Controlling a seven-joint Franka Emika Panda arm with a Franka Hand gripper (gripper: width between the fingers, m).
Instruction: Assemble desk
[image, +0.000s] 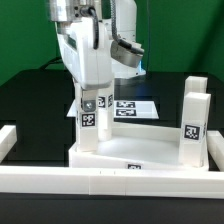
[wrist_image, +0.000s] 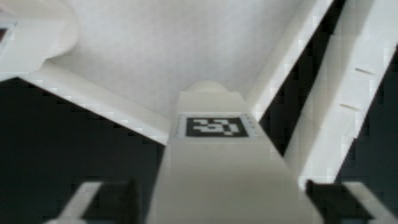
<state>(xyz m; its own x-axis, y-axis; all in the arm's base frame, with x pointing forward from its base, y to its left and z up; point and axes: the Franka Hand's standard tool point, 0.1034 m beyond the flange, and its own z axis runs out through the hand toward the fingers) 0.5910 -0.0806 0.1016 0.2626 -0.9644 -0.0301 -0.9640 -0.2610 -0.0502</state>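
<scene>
The white tray-like tabletop (image: 140, 152) lies flat on the black table and also shows in the wrist view (wrist_image: 151, 50). My gripper (image: 90, 100) is opening around a white tagged leg (image: 89, 120), which stands upright on the tabletop's corner at the exterior view's left. In the wrist view the leg (wrist_image: 222, 160) fills the space between my gripper's (wrist_image: 222, 208) two fingers (wrist_image: 89, 202), its tag facing the camera. A second tagged leg (image: 192, 118) stands upright at the tabletop's right corner. Another white block seems to stand just behind it.
The marker board (image: 137, 106) lies flat behind the tabletop. A long white border rail (image: 110, 185) runs along the front, with side pieces at the left (image: 8, 142) and right (image: 214, 150). A green wall is behind.
</scene>
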